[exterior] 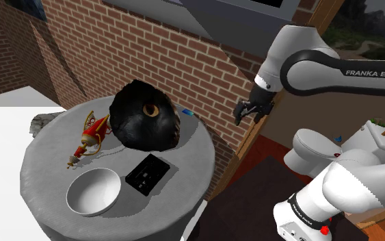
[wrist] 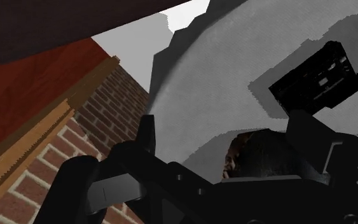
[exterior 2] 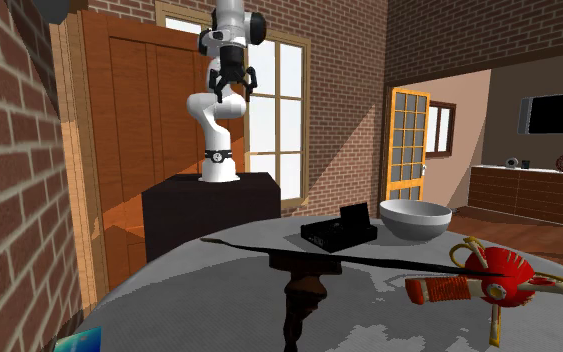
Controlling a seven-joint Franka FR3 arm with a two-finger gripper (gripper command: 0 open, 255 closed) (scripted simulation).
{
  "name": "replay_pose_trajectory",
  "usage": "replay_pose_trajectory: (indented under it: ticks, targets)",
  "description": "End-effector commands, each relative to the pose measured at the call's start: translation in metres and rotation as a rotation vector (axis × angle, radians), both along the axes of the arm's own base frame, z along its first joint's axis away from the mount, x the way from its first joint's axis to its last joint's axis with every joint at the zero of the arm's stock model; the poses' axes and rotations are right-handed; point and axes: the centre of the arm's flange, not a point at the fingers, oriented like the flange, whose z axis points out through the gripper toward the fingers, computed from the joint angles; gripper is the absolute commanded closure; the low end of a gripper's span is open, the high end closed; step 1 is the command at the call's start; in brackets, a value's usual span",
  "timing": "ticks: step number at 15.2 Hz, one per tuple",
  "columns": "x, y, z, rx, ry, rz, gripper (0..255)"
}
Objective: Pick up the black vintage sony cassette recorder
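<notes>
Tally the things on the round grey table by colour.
Black: 2, cassette recorder and big lumpy object
White: 1, bowl
Red and gold: 1, ornament
Blue: 1, small item at the rim
Total: 5

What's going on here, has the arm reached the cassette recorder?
Not yet. The arm's gripper hangs open in the air past the edge of the round grey table, holding nothing. The black cassette recorder lies untouched on the table beside a white bowl, with a large black lumpy object and a red and gold ornament also on it.
</notes>
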Motion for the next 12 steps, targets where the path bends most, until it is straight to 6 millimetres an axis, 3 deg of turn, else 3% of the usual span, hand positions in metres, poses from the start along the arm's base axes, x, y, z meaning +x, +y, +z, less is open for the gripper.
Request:
replay_pose_trajectory:
  ticks: [1,12]
  targets:
    - [0.005,0.018,-0.018,0.015,-0.005,-0.05,0]
    - [0.047,0.105,-0.115,0.088,-0.024,-0.308,0]
